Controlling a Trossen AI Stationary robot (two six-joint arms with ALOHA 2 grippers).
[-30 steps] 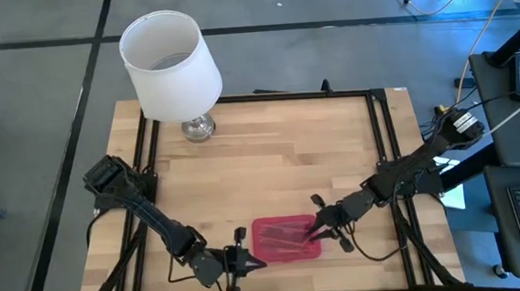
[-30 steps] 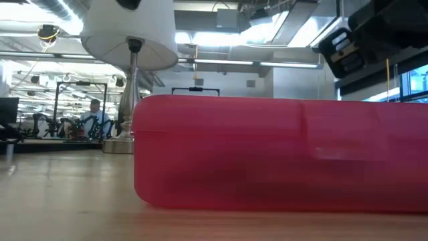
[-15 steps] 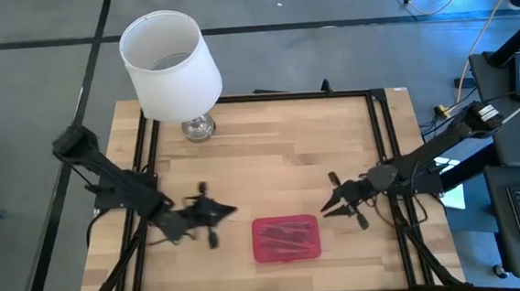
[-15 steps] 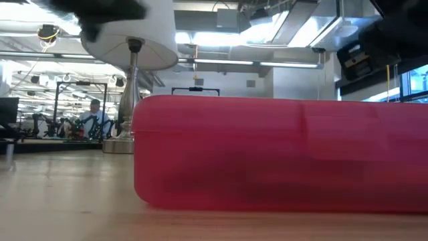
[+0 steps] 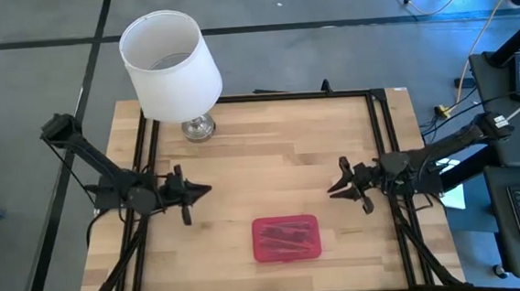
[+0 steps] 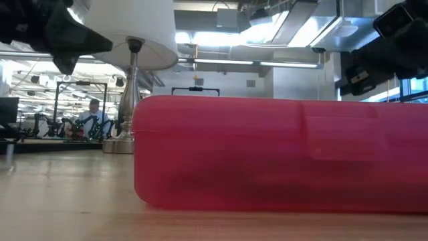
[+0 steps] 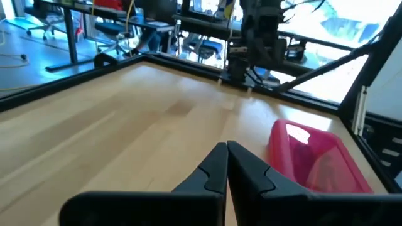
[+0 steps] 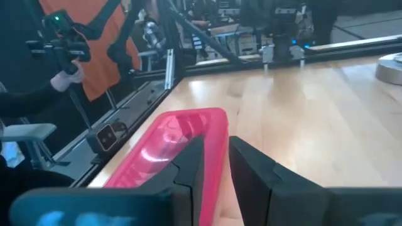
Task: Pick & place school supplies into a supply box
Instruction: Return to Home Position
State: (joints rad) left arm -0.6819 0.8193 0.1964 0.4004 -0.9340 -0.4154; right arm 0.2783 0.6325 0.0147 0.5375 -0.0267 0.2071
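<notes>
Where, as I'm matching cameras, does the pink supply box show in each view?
High view: supply box, bottom centre.
Low view: the box fills the middle and right.
Left wrist view: the box, lower right.
Right wrist view: the box, lower left of centre.
Shared landmark: the lamp, beyond the box in high and low views.

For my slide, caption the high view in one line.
Closed pink supply box on the table, left gripper and right gripper clear of it on either side, lamp behind.

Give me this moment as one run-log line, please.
supply box: closed, lying flat | left gripper: shut, empty, clear of box | right gripper: open, empty, clear of box | lamp: upright, apart from box
</notes>
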